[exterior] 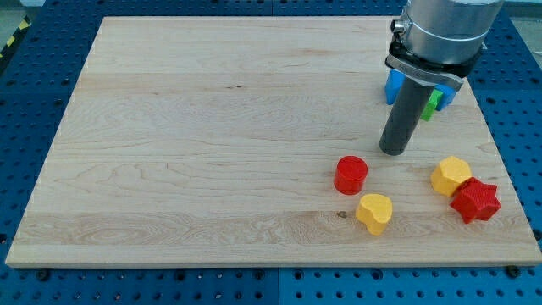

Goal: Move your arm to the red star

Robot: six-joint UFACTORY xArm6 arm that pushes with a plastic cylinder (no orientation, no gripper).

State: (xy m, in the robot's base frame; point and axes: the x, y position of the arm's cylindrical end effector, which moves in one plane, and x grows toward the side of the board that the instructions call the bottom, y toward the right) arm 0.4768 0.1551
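Note:
The red star (475, 201) lies near the view's bottom right corner of the wooden board (212, 127), touching a yellow hexagon block (450, 174) just up and left of it. My tip (393, 150) rests on the board to the left of and above the star, about a hundred pixels from it. A red cylinder (351, 174) sits just below and left of my tip. A yellow heart-shaped block (374, 212) lies below the cylinder.
A blue block (395, 85) and a green block (434, 103) sit behind the rod near the view's top right, partly hidden by the arm. The board's right edge runs close to the star. Blue perforated table surrounds the board.

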